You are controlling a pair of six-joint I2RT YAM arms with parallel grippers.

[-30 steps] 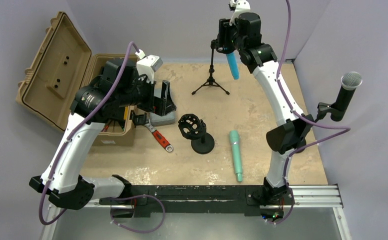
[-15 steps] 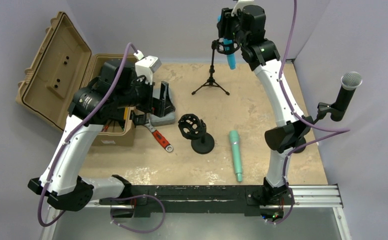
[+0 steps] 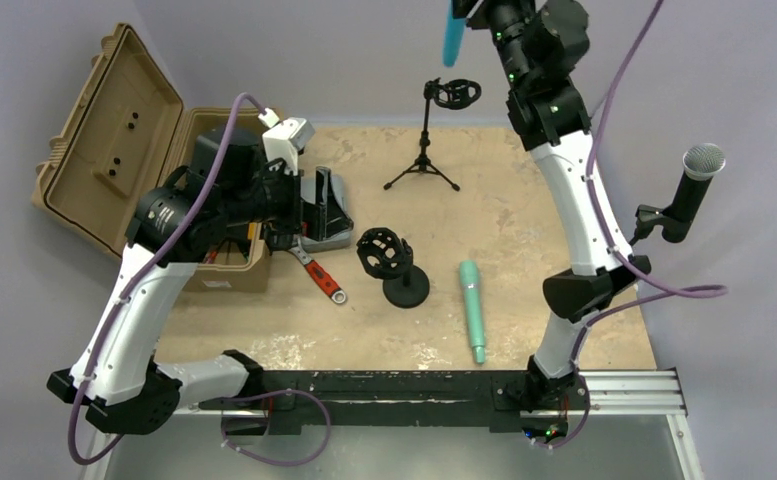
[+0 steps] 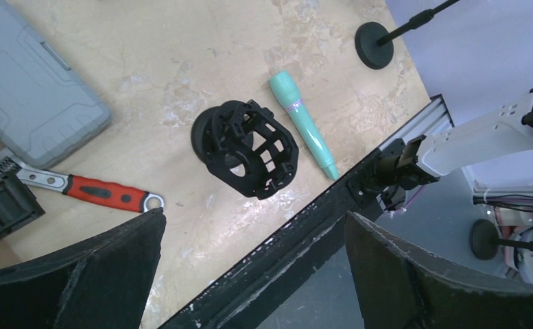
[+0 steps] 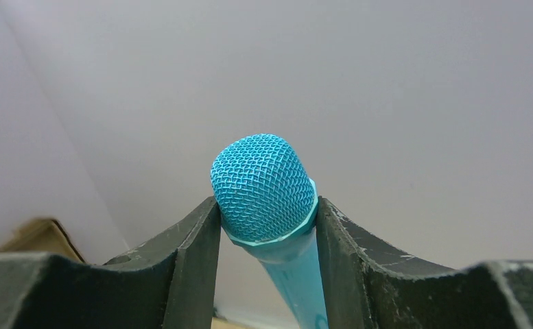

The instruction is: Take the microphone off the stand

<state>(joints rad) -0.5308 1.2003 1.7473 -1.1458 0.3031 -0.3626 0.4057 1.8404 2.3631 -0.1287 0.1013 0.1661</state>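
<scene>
My right gripper (image 5: pixel 267 209) is shut on the blue microphone (image 5: pixel 267 192), clamping it at the mesh head. In the top view the blue microphone (image 3: pixel 453 35) hangs high above the small black tripod stand (image 3: pixel 426 140), whose clip (image 3: pixel 456 94) is empty. My left gripper (image 4: pixel 253 236) is open and empty, hovering above the table near the grey case (image 3: pixel 324 232). A teal microphone (image 3: pixel 473 308) lies on the table. A black shock-mount stand (image 3: pixel 389 262) stands beside it. A silver-headed black microphone (image 3: pixel 692 190) sits in a clip at the right wall.
An open tan case (image 3: pixel 104 140) stands at the left. A red-handled wrench (image 3: pixel 319 278) lies near the grey case. The black rail (image 3: pixel 404 390) runs along the near edge. Walls close in behind and at the right.
My right gripper has lifted the blue microphone up and out of the tripod stand's clip, which now stands empty. My left arm has shifted slightly toward the near edge.
</scene>
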